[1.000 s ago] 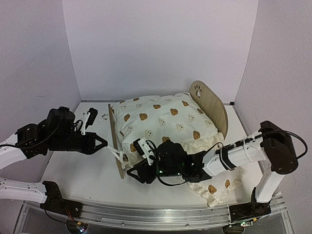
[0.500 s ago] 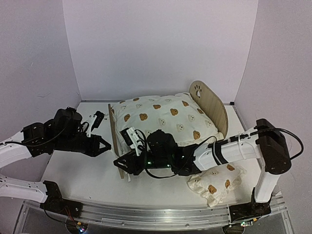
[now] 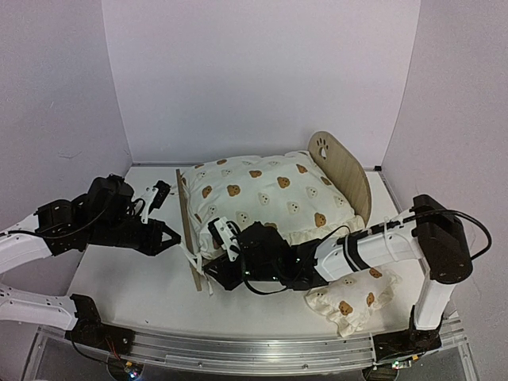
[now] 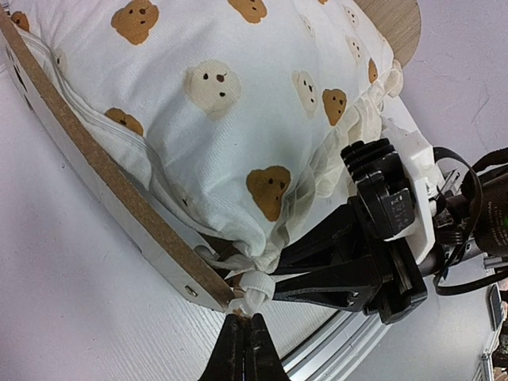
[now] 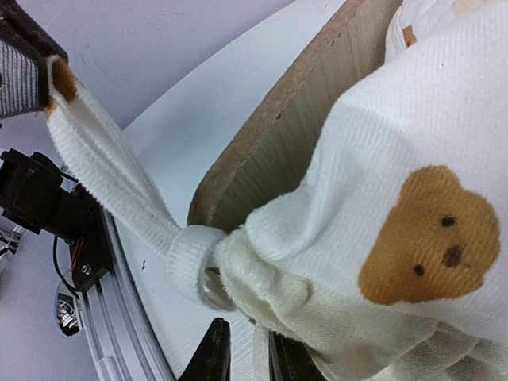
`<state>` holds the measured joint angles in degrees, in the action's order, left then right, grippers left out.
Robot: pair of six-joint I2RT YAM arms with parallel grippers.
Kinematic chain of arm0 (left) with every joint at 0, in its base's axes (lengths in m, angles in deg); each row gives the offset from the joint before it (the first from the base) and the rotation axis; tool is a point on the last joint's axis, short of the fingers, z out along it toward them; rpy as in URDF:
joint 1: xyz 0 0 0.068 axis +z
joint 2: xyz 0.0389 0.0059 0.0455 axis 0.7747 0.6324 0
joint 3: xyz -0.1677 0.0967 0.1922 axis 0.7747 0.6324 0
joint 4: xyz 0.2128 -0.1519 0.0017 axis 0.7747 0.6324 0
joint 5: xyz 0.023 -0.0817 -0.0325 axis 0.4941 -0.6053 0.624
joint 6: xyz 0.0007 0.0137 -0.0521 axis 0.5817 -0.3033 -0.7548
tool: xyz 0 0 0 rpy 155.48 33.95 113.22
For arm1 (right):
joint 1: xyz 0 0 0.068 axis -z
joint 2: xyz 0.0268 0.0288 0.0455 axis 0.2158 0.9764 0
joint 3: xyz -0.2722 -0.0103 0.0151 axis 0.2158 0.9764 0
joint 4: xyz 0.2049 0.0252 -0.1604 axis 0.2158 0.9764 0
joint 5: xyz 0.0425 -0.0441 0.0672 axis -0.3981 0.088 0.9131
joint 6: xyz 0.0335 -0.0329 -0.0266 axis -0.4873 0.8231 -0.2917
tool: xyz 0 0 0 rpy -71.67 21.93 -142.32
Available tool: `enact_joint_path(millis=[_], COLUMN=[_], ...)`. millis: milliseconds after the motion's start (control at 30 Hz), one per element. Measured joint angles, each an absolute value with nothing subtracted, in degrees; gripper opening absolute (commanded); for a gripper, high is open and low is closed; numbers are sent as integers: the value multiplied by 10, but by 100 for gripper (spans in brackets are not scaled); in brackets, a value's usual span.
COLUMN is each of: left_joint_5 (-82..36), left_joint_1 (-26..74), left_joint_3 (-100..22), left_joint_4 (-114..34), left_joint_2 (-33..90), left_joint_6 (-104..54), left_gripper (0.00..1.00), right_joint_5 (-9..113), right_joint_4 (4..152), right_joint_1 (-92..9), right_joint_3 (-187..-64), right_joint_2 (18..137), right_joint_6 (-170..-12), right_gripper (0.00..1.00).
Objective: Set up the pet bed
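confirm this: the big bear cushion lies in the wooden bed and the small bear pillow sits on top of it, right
No. The cushion does lie in the bed, but the small pillow lies on the table beside it, as the top view shows.

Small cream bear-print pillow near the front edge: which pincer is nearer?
Right. The right pincer is at the near corner of the light-wood footboard, left of the pillow; the left pincer, shut on a white tie, sits farther left, beyond it.

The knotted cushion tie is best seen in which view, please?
Right wrist view: the knotted tie sits large mid-frame. Left wrist shows it small near the bottom edge; the top view barely shows it.
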<state>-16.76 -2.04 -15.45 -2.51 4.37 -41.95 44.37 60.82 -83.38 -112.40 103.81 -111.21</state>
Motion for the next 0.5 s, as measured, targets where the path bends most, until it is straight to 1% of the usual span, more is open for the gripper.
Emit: enact_joint_path(millis=[67,233,500], left_joint_5=[-168,-168,-168], left_joint_1=[-20,-20,-20], left_joint_3=[-154,-154,-154], left_joint_4=[-25,-25,-25], left_joint_2=[45,51,52], left_joint_6=[-419,-419,-419], left_gripper=[0,0,0], right_joint_5=[431,411,417], right_joint_4=[609,606,519], right_joint_1=[-834,-834,-834], right_joint_3=[-1124,-1125,-1124], right_joint_2=[1038,1040,1080], right_joint_6=[-1103,-1066,-1027], right_gripper=[25,23,22])
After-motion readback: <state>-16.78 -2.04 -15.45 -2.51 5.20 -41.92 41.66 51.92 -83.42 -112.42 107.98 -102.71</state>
